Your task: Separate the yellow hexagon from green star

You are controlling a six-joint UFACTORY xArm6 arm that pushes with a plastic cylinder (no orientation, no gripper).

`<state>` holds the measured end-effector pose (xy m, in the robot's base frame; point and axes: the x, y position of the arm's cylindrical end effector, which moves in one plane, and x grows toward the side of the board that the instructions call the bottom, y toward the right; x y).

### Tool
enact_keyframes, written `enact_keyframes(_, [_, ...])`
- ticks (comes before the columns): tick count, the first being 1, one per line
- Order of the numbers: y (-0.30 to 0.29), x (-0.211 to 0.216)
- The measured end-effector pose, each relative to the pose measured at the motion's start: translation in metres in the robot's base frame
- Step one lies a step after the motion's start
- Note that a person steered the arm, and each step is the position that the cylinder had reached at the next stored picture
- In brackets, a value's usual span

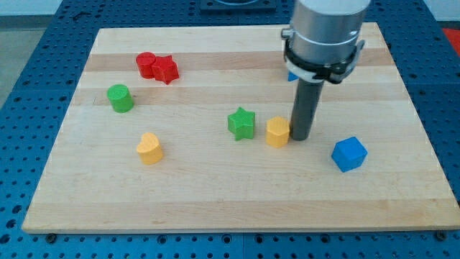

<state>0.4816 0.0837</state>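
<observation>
The yellow hexagon sits near the board's middle, a small gap to the right of the green star. My tip rests on the board right against the hexagon's right side. The rod rises to the arm's grey body at the view's top.
A blue cube lies to the right of my tip. A yellow heart is at lower left, a green cylinder at left, a red cylinder and red star touching at upper left. A blue block peeks behind the arm. The wooden board ends near all sides.
</observation>
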Motion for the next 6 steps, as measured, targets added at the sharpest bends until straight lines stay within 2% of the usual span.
enact_keyframes(1, [-0.033, 0.006])
enact_keyframes(3, [-0.018, -0.015])
enact_keyframes(4, [-0.031, -0.017])
enact_keyframes(6, [-0.112, 0.022])
